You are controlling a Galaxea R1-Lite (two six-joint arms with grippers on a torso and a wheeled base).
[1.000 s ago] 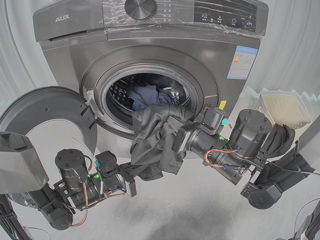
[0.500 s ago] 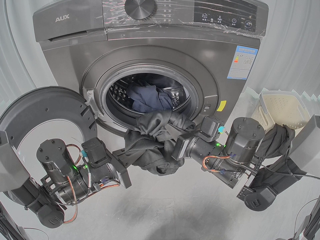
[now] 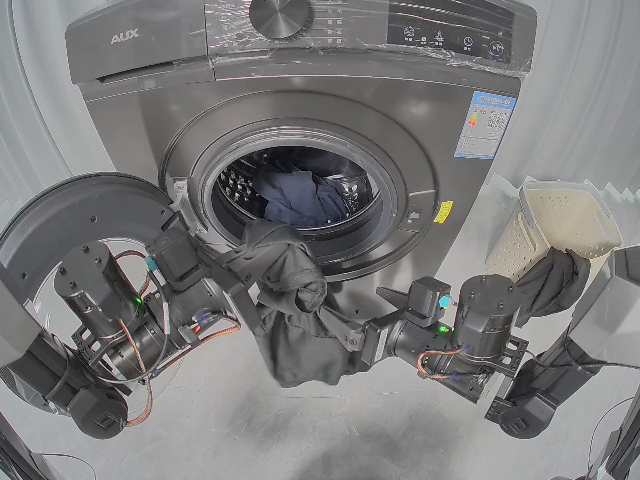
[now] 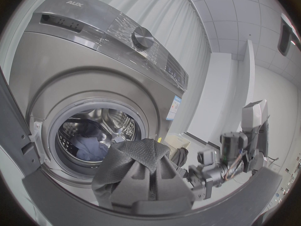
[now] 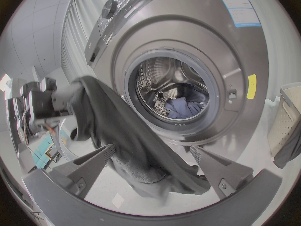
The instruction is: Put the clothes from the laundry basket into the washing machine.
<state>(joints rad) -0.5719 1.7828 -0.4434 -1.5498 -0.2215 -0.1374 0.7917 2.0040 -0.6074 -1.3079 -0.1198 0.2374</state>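
Your left claw (image 3: 259, 247) is pinching the dark garment (image 3: 300, 331) right at the lower lip of the washing machine (image 3: 133, 128) opening, with most of the cloth hanging outside. Your right claw (image 5: 151, 148) is spread wide (cloth sags between its fingers, not gripped). Blue clothes (image 3: 297, 198) sit in the drum, and another dark piece (image 3: 553, 281) hangs over the laundry basket (image 3: 573, 225) rim.
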